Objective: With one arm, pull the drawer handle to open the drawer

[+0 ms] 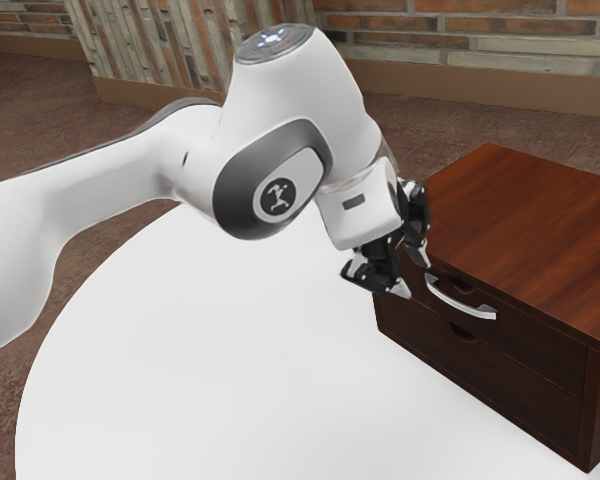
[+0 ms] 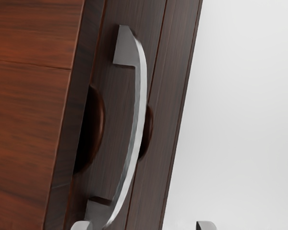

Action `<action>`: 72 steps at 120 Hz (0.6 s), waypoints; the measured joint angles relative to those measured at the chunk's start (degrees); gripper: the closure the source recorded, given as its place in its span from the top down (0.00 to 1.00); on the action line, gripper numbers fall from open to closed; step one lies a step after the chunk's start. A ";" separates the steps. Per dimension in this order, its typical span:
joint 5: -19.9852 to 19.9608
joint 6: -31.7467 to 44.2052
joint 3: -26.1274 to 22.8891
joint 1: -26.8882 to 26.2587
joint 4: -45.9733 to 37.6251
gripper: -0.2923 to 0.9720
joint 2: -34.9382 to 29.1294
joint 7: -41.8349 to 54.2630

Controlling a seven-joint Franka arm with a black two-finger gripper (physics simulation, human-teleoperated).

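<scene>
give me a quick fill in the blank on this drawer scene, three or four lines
The wooden cabinet stands on a ___ table.
The drawer handle is ___ in colour.
The pincer sits by the handle with its fingers ___.
The wall behind is built of ___.
Missing words: white; silver; open; brick.

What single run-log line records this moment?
stage: approach | hand: open, near handle end, not gripping | drawer: looks shut

A dark wooden drawer cabinet sits on the round white table I work at, near its edge at the exterior view's right.
</scene>
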 joint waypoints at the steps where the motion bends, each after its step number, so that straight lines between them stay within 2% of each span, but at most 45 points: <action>1: 0.02 0.05 0.02 -0.14 -0.01 0.40 0.04 -0.01; 39: -0.24 2.08 0.12 -1.45 -2.24 0.40 0.64 -0.33; 52: -0.03 3.02 0.26 -1.72 -2.81 0.43 0.64 -0.46; 57: 0.78 3.90 0.24 -2.05 -3.25 0.45 0.63 -0.50; 72: 2.62 6.04 0.08 -2.44 -4.47 0.41 0.68 -0.59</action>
